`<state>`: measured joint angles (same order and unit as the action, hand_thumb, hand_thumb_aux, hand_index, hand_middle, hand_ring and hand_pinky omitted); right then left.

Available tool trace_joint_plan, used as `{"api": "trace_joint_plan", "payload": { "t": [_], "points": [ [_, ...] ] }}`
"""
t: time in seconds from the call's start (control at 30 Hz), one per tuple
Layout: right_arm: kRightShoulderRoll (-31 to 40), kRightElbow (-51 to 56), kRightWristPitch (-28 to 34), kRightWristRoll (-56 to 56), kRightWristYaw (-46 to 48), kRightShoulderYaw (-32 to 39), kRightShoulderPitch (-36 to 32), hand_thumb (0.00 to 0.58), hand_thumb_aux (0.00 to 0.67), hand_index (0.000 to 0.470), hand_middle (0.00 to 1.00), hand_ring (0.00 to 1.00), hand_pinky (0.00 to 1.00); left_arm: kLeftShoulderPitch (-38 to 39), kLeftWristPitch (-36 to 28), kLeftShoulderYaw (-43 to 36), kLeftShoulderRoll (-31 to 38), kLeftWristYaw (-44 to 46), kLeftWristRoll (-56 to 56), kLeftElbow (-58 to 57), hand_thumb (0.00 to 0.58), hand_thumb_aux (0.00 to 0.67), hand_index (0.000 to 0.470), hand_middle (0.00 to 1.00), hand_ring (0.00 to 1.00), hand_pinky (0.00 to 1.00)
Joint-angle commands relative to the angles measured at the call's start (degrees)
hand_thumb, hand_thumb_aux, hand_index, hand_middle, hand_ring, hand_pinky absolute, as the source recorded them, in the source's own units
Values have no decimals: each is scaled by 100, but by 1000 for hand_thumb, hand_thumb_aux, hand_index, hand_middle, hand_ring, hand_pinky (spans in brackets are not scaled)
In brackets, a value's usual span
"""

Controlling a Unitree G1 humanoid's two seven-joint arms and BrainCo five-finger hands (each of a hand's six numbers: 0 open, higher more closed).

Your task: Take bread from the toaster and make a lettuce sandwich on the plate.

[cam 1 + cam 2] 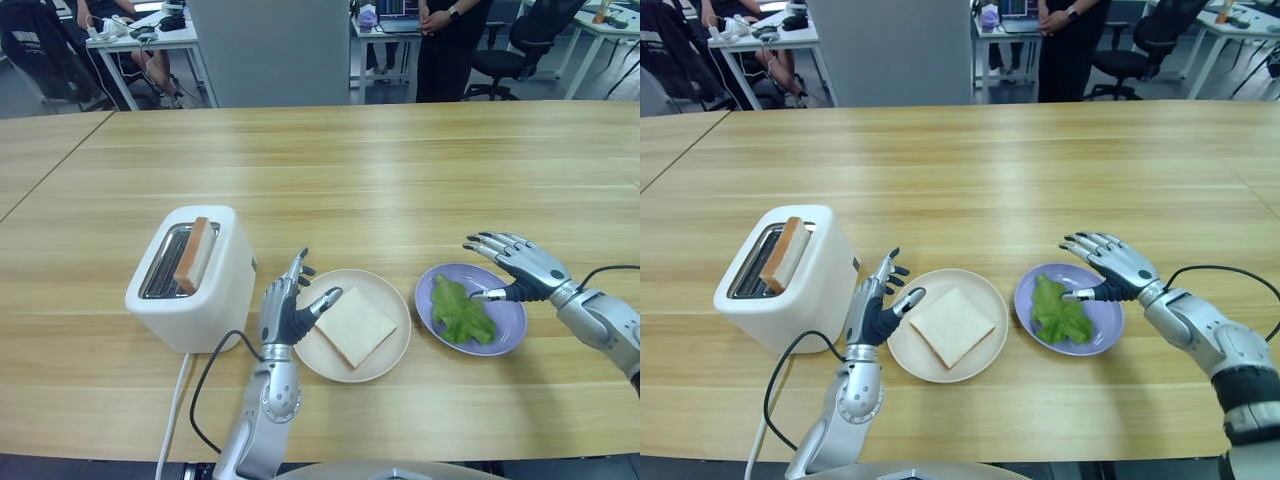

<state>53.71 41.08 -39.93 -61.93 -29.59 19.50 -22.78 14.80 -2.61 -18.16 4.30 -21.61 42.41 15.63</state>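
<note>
A: Bread location?
B: One slice (194, 256) stands in the toaster (215, 300); a second slice (355, 327) lies on the plate (375, 288) — lettuce (462, 312) in the purple dish (512, 322).
A: Hands?
B: Left hand (283, 315), right hand (522, 264) — fingers (497, 243) spread, empty.

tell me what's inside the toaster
One bread slice stands in the toaster, in the slot nearer the plate, top sticking out. The other slot looks empty; the slice's lower part and slot bottoms are hidden.

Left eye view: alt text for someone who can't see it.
A bread slice lies on a beige plate, the left hand open beside it; another slice stands in the white toaster, and the right hand is by lettuce in a purple dish.
</note>
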Motion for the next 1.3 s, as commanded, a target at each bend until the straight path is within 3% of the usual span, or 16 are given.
{"api": "trace_joint_plan", "payload": {
  "t": [0.03,0.33,0.7,0.73,0.8,0.83,0.87,0.9,0.93,1.3],
  "points": [
    [85,767,68,-1128,-1567,961,-534,0,0,0,0,0,0,52,4,90,0,-45,-23,-98,0,0,0,349,349,349],
    [106,1640,328,-2308,-3691,2554,-1330,0,0,0,0,0,0,98,18,137,-19,-85,-29,-213,0,0,0,345,345,345],
    [-29,2127,482,-2535,-4363,3430,-1646,0,0,0,0,0,0,163,48,148,-69,-150,-89,-322,0,0,0,345,345,345],
    [-68,2179,521,-2522,-4358,3468,-1656,104,63,43,0,0,0,169,46,140,-75,-157,-89,-326,0,0,0,345,345,345],
    [-137,2263,634,-2448,-4345,3490,-1666,104,63,43,0,0,0,176,50,137,-81,-168,-97,-337,0,0,0,345,345,345],
    [-164,2295,705,-2407,-4355,3492,-1659,425,323,222,0,0,0,176,56,144,-82,-172,-108,-349,0,0,0,345,345,345],
    [-196,2328,758,-2356,-4336,3482,-1644,425,323,222,0,0,0,171,60,152,-82,-173,-121,-364,0,0,0,345,345,345],
    [-224,2360,801,-2325,-4329,3486,-1626,536,486,334,0,0,0,166,63,156,-83,-175,-128,-379,0,0,0,349,349,349],
    [-249,2378,837,-2308,-4328,3501,-1609,580,665,456,0,0,0,161,63,157,-89,-177,-131,-391,0,0,0,349,349,349],
    [-352,2465,799,-2044,-4208,3582,-1514,580,670,460,0,0,0,83,162,181,-131,-233,-178,-616,0,0,0,349,349,349]
  ]
}}
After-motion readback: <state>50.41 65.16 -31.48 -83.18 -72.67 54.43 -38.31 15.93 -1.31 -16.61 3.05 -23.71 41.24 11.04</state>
